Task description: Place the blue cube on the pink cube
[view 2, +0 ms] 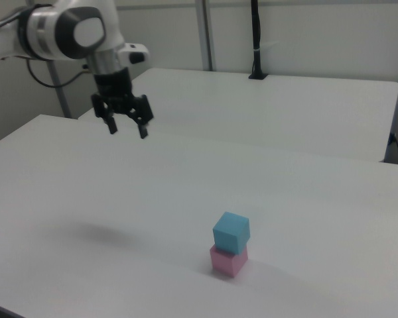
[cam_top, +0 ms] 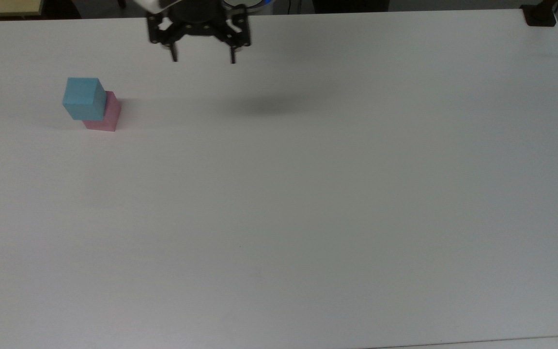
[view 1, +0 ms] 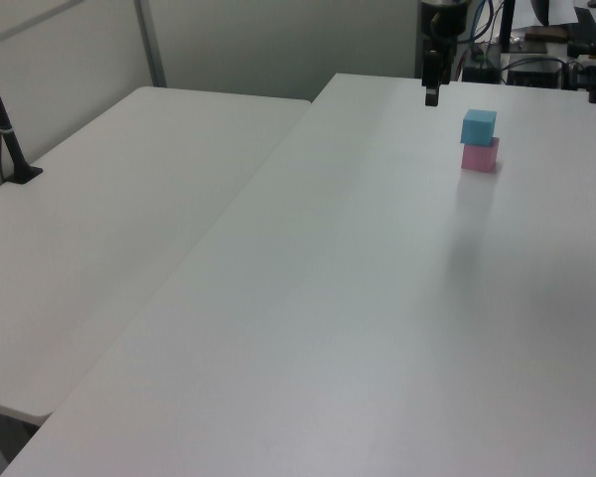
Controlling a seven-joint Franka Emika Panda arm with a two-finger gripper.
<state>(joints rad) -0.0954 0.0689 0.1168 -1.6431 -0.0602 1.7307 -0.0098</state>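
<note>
- Your hand (cam_top: 203,60) hung above the surface (cam_top: 308,203) with its two fingers spread apart and nothing between them; you can see the same in the right view (view 2: 127,130), and edge-on in the left view (view 1: 431,97).
- Your blue cube (cam_top: 84,98) sat on the pink cube (cam_top: 104,118), well apart from the hand, off to the top view's left of it and lower in the picture.
- In the right view the blue cube (view 2: 231,232) rested on the pink cube (view 2: 227,260), turned slightly on it, far to the right view's right of the hand and below it.
- In the left view the stack, blue cube (view 1: 479,126) over pink cube (view 1: 480,156), stood just to the left view's right of the hand.
- A soft shadow (cam_top: 269,105) lay on the surface, to the top view's right of the hand.
</note>
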